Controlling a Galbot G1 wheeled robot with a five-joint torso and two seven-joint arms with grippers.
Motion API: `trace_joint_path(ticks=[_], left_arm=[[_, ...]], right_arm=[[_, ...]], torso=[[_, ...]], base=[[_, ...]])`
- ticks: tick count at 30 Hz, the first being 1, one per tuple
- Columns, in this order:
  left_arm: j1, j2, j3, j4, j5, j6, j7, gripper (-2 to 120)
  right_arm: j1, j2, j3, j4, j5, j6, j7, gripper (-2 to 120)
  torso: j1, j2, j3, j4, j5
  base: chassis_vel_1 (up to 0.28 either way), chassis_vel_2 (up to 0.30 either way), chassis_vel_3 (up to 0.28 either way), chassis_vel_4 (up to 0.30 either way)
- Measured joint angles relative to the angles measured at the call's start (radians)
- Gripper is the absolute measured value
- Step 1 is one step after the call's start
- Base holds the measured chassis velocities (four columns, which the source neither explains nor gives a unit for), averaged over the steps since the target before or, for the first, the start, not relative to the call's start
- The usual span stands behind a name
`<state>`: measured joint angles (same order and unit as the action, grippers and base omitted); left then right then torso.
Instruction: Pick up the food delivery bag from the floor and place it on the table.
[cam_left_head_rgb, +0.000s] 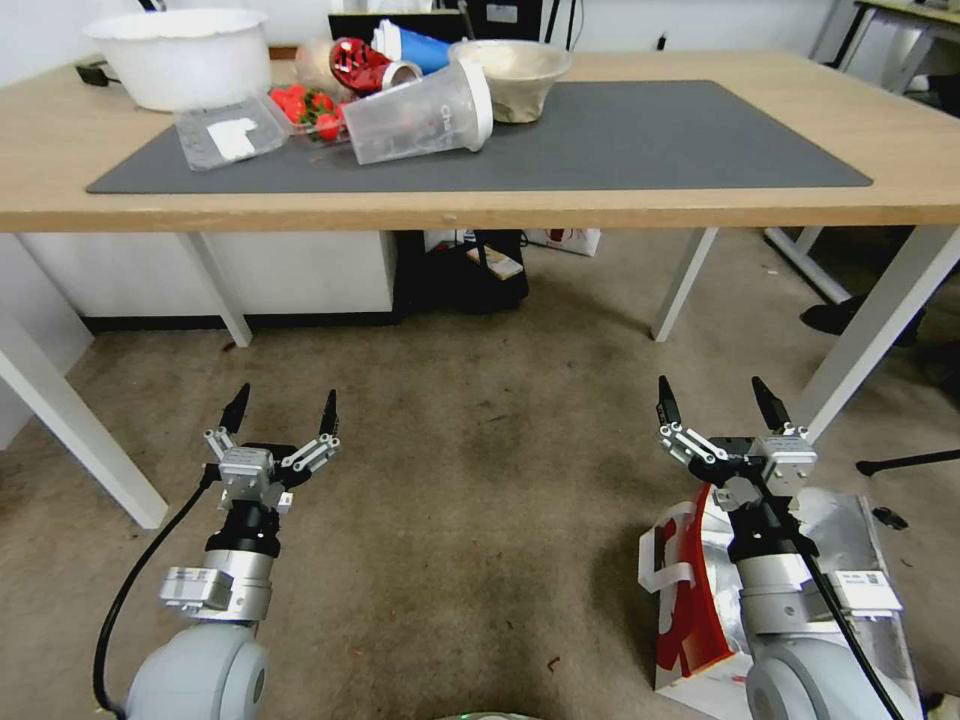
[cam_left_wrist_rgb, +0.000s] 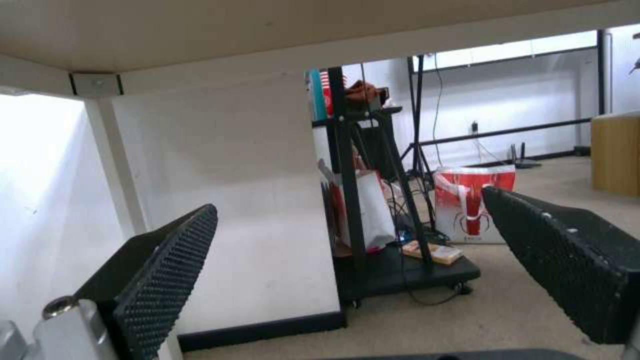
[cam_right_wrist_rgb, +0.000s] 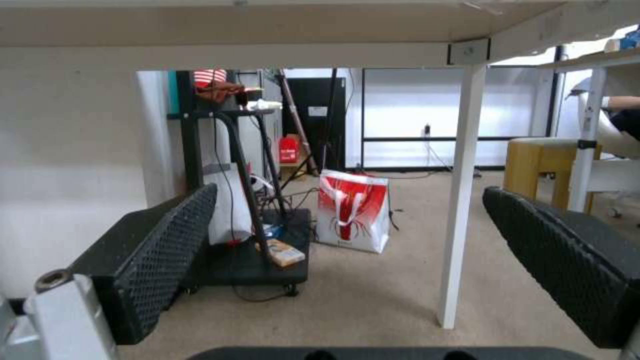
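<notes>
Both jaws spread empty, I should drop my right gripper (cam_left_head_rgb: 718, 395) back onto the food delivery bag's (cam_left_head_rgb: 690, 610) white handles.

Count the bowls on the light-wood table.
2. A large white plastic bowl sits at the light-wood table's far left corner; a smaller beige bowl stands on the dark grey mat's far edge. Clutter might hide others.
</notes>
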<state>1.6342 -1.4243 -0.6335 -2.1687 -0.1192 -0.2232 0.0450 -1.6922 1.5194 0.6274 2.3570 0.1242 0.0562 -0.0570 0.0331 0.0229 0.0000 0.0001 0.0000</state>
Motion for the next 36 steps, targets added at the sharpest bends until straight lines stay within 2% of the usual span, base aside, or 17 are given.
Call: trace_joint_path(ticks=[6,11,15,20,25,36], left_arm=[[0.000,0.001,0.000,0.008,-0.003,-0.006,-0.001,99],[-0.009,0.006,0.006,0.023,-0.035,-0.054,-0.005,99],[-0.012,0.010,0.009,0.024,-0.037,-0.062,-0.017,99],[-0.011,0.019,0.005,0.021,-0.032,-0.055,-0.033,100],[-0.003,0.039,0.001,0.003,-0.024,-0.016,-0.060,100],[0.005,0.051,0.010,0.022,-0.028,-0.012,-0.061,100]], right_arm=[[0.001,-0.002,-0.002,0.001,-0.001,0.000,0.000,100],[-0.002,-0.003,-0.001,0.003,-0.002,-0.001,0.000,100],[0.001,-0.007,0.003,0.006,-0.002,-0.001,0.000,100],[-0.005,-0.010,0.008,0.008,-0.003,0.000,0.001,100],[-0.012,-0.028,0.041,0.022,-0.008,0.001,0.008,100],[-0.045,-0.048,0.118,0.013,-0.039,0.017,0.015,100]], torso=[[-0.001,-0.002,0.000,0.0000,0.0001],[-0.001,0.000,0.000,-0.0001,0.0001],[-0.001,0.002,0.000,0.0000,0.0001],[-0.001,0.004,0.000,0.0000,0.0000],[0.000,0.005,0.000,0.0001,0.0001],[0.000,0.007,0.000,0.0000,0.0000]], base=[[0.000,0.000,0.000,0.000],[0.000,0.000,0.000,0.000],[0.000,0.000,0.000,0.000],[0.000,0.000,0.000,0.000],[0.000,0.000,0.000,0.000],[0.000,0.000,0.000,0.000]])
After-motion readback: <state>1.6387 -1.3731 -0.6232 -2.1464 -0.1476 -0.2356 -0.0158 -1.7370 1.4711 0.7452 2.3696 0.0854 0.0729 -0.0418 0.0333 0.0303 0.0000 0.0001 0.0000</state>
